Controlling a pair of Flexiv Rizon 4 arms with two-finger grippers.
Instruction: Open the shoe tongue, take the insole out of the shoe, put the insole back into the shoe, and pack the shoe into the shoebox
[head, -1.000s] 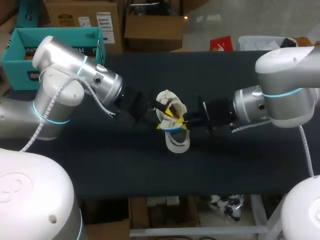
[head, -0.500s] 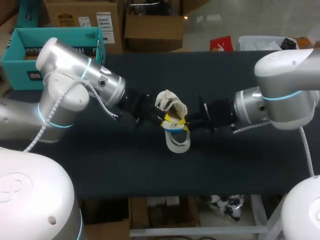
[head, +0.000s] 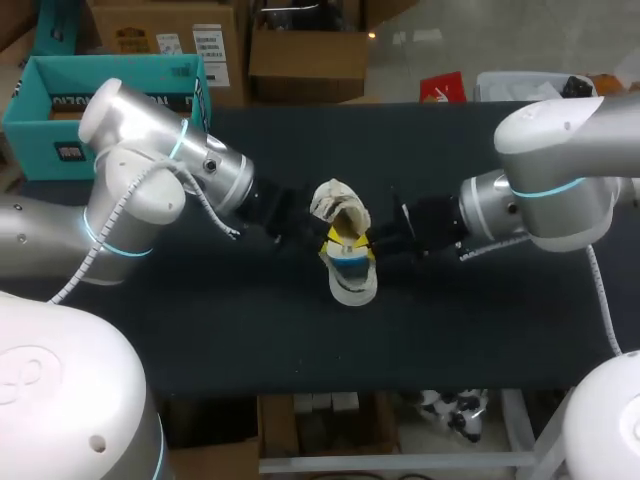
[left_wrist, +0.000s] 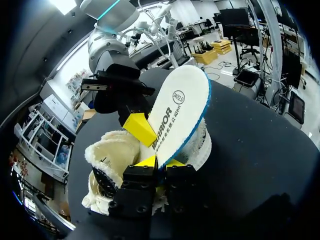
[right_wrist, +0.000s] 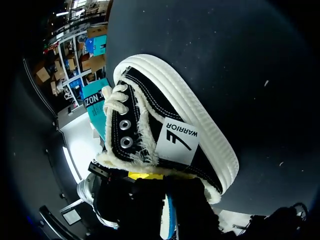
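Black cloth covers the table (head: 480, 320), and both arms meet over its middle. The left arm (head: 150, 175) comes in from the left and the right arm (head: 550, 190) from the right, with their wrists facing each other across the shoe.

The teal shoebox (head: 30, 120) sits at the table's far left corner, behind the left arm and well apart from either set of fingers.

The shoe (right_wrist: 165, 125) stands between the two grippers on its thick white sole. It is black canvas with metal eyelets, white laces and a fluffy cream lining that spills over the collar. In the head view its toe points toward the far table edge, and its opened tongue stands up at the far end.

The insole (left_wrist: 180, 112) is white with a blue edge. It rises tilted out of the shoe's mouth, straight ahead of the left gripper (left_wrist: 162, 162). That gripper's fingers (left_wrist: 149, 161) are pinched on the insole's lower end, one yellow tip on each face, and the fleece collar lies just beside them.

The right gripper (head: 380, 242) is at the opposite side of the collar, just beside the insole and close to the left gripper. In its own wrist view the lining lies right against it and the shoe's side wall stretches out ahead. Whether it is clamped on the shoe or loose cannot be told.
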